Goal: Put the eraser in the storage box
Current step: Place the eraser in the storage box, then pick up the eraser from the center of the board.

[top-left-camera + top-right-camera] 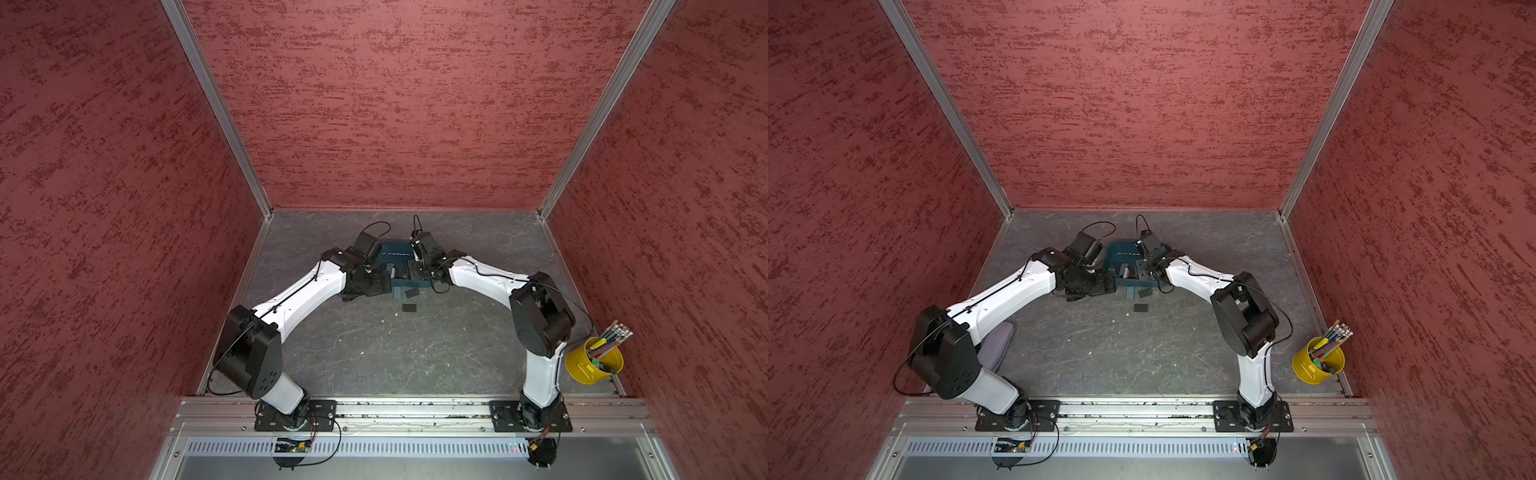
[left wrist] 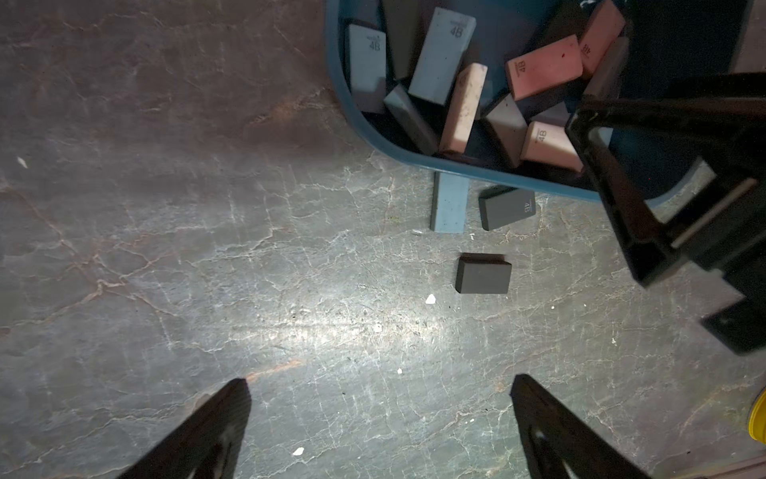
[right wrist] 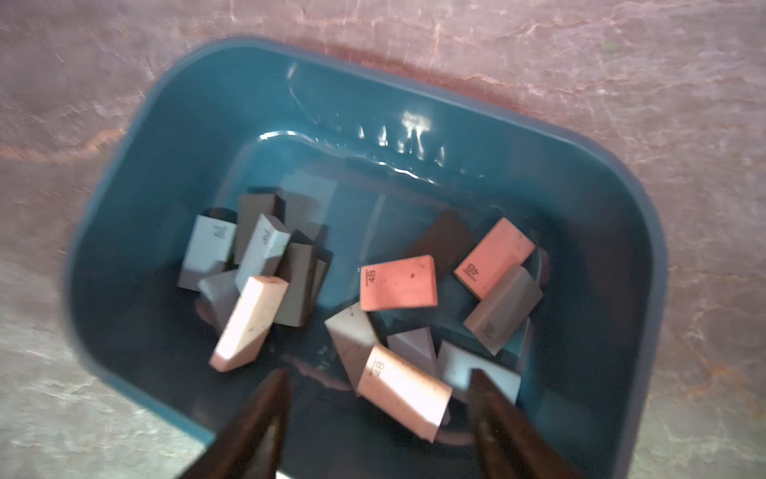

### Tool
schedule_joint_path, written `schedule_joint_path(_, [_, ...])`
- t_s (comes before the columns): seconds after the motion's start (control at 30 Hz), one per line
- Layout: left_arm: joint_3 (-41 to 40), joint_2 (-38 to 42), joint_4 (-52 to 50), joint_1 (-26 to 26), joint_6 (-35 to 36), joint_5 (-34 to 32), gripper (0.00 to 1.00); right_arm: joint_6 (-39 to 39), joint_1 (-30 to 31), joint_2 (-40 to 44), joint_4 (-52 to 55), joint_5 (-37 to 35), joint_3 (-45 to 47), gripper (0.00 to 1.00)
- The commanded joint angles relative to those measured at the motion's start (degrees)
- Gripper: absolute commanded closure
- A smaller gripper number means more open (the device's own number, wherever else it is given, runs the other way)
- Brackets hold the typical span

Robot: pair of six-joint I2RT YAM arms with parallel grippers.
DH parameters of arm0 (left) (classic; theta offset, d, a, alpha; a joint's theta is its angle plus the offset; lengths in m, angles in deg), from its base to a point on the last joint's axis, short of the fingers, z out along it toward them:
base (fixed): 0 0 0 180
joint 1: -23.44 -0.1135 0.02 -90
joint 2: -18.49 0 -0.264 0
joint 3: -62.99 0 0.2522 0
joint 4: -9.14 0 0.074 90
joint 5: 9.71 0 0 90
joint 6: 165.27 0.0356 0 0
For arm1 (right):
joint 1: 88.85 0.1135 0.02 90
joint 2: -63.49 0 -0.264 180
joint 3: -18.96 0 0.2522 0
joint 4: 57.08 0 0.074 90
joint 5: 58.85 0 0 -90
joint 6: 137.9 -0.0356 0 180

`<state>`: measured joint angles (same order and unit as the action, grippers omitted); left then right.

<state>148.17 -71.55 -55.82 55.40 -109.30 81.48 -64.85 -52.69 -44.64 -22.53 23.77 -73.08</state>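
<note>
Nearest the arm bases, a yellow cup (image 1: 594, 361) of pencils is seen at the right edge of the grey table (image 1: 374, 353). Further out, a black eraser (image 2: 483, 273) is found lying flat on the table, apart from everything else. Beyond it, a second black eraser (image 2: 507, 207) and a blue eraser (image 2: 449, 207) are seen just beside the near wall of the storage box (image 3: 166, 137); the blue one's far end meets the box's rim. The left gripper (image 2: 379, 385) is held above bare table by the box's near left corner, its jaws spread wide with nothing between them. The right gripper (image 3: 379, 377) is poised over the near part of the box, its jaws parted and gripping nothing. Directly beneath it, a pale pink eraser (image 3: 404, 392) marked 4B is seen lying inside the box, clear of both fingers. Around and beyond it, other erasers (image 3: 398, 282) in pink, grey, blue and black are scattered over the box's floor.
</note>
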Motion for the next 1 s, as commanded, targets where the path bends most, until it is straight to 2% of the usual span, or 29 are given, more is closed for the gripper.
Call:
schedule_joint_path(0.0, [-0.3,-2.1,3.0,1.3,-1.7,-1.6,0.00,-2.0,-0.1,9.2,-3.7,-1.7,3.6,0.20])
schedule_joint_path(0.27, [2.7,-8.8,4.7,4.5,-2.3,-4.2,0.00,-4.8,-0.1,25.4,-4.8,-7.7,13.6,0.02])
schedule_joint_path(0.4, [5.9,-13.8,3.6,6.2,-2.6,-7.3,0.00,-5.8,-0.1,32.2,-4.1,-9.5,17.3,0.01])
schedule_joint_path(0.7, [9.9,-20.9,3.2,7.8,-4.0,-9.4,0.00,-6.9,-0.1,39.0,-1.7,-11.3,20.6,0.01])
schedule_joint_path(0.97, [12.1,-24.9,3.9,7.9,-4.0,-10.7,0.13,-7.4,-0.1,43.3,-1.8,-10.3,22.6,0.01])
